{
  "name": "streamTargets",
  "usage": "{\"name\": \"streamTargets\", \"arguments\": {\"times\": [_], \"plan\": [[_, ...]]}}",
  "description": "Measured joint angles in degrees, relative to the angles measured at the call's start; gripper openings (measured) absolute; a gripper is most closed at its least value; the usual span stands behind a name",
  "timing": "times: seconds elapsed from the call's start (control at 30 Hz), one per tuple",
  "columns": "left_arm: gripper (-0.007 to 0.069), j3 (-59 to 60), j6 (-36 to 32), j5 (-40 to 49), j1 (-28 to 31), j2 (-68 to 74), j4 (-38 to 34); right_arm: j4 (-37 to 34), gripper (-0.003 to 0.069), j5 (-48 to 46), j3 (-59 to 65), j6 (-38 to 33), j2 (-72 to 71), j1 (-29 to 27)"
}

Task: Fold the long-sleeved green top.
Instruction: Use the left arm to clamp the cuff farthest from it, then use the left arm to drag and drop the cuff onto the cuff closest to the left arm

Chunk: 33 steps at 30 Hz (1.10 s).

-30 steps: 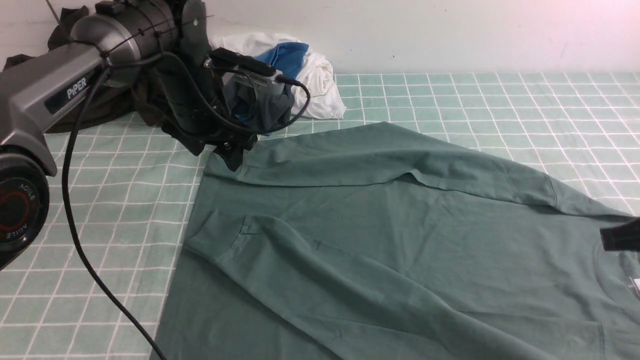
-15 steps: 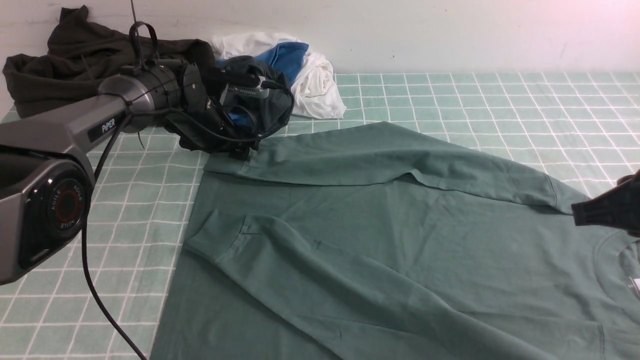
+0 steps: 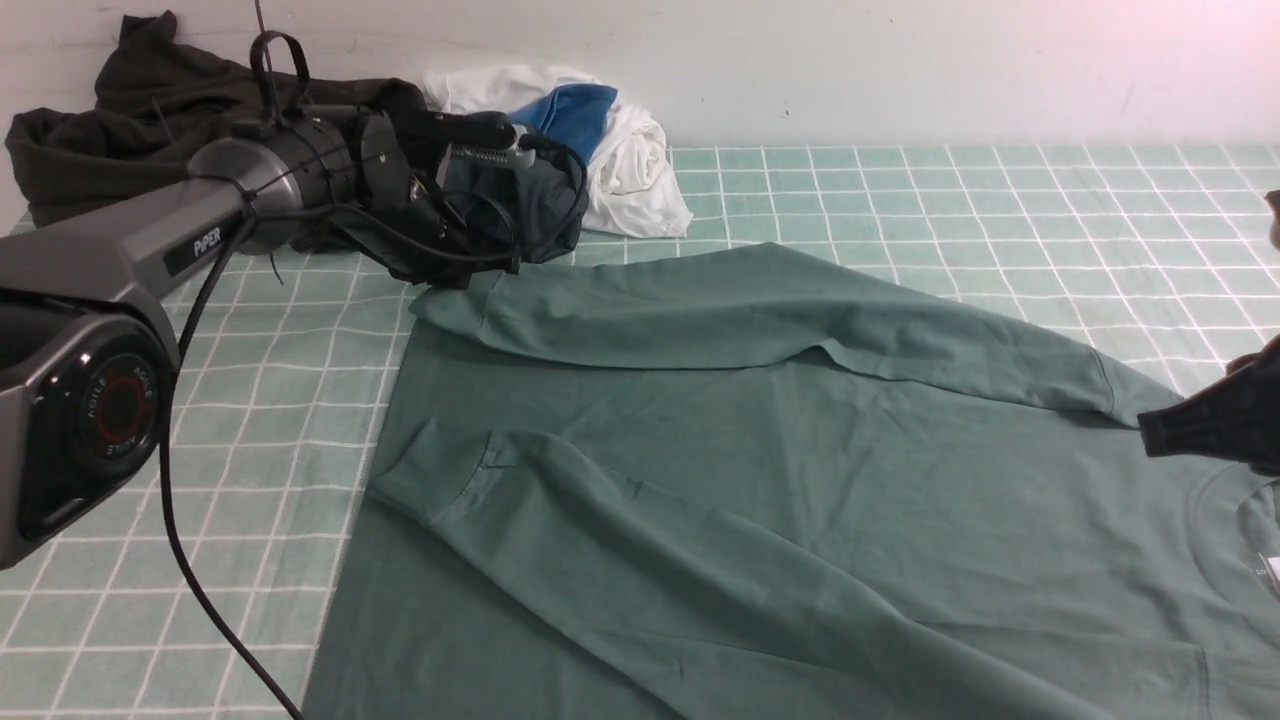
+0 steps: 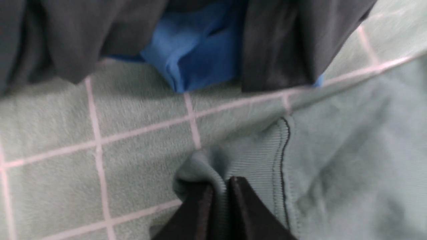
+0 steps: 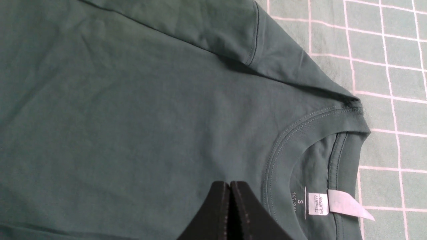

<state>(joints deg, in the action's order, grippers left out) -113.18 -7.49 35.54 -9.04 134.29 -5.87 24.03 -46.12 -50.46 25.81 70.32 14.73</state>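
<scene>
Early going in the folding of the green long-sleeved top (image 3: 760, 470), spread flat on the checked table cover (image 3: 1000, 210). With both sleeves already laid in over the body, likely only the body folds left to do. Long axis across the table, collar (image 5: 300, 133) toward the robot's right, hem toward its left. Left gripper (image 4: 222, 185) pinched tight on the far sleeve's ribbed cuff (image 4: 257, 156), beside the heap of other clothes (image 3: 610, 150). Right gripper (image 5: 230, 196) closed on nothing, poised over the chest near the neck label (image 5: 318, 204).
</scene>
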Motion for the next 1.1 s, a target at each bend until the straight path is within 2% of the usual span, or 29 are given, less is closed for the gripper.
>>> {"name": "streamTargets", "arguments": {"times": [0.23,0.4,0.53,0.57,0.73,0.8,0.83,0.9,0.93,0.97,1.03,1.1], "plan": [[0.0020,0.0,0.0,10.2,-0.1,-9.4,-2.6,0.0,-0.0014,2.4,0.0,-1.0,0.0,0.0],[0.0020,4.0,0.6,21.3,0.0,-19.2,-4.0,-1.9,-0.0014,2.1,0.0,-2.2,0.0,0.0],[0.0029,14.1,0.9,24.3,-0.3,-27.8,-4.2,-4.7,-0.0014,0.6,0.0,-4.9,-0.1,0.0],[0.0032,21.1,1.1,24.1,-0.8,-31.5,-4.3,-6.1,-0.0014,0.3,0.0,-6.5,-0.7,0.0],[0.0065,41.3,1.1,18.7,-2.6,-41.9,-4.4,-8.8,-0.0014,0.2,0.0,-8.8,-3.5,0.0],[0.0123,51.6,0.7,14.5,-3.9,-46.9,-5.4,-9.6,-0.0014,0.3,0.0,-9.0,-5.9,0.0],[0.0129,52.3,0.8,14.3,-4.0,-46.9,-5.4,-9.6,-0.0014,0.3,0.0,-9.0,-5.9,0.0],[0.0228,58.9,0.2,12.1,-4.9,-49.4,-5.9,-10.2,-0.0014,0.3,0.0,-9.7,-7.2,0.0],[0.0274,60.2,0.1,12.2,-5.1,-49.9,-6.1,-10.6,-0.0014,0.2,0.0,-10.2,-7.6,0.0],[0.0283,60.2,0.1,12.2,-5.2,-50.0,-6.1,-10.6,-0.0014,0.2,0.0,-10.2,-7.6,0.0],[0.0399,61.2,-0.9,13.6,-5.8,-50.9,-6.1,-12.2,-0.0014,-1.5,0.0,-12.1,-8.7,0.9],[0.0454,61.1,-2.9,15.6,-6.7,-52.2,-5.7,-13.9,-0.0014,-3.4,0.0,-14.2,-9.7,2.4]]}}
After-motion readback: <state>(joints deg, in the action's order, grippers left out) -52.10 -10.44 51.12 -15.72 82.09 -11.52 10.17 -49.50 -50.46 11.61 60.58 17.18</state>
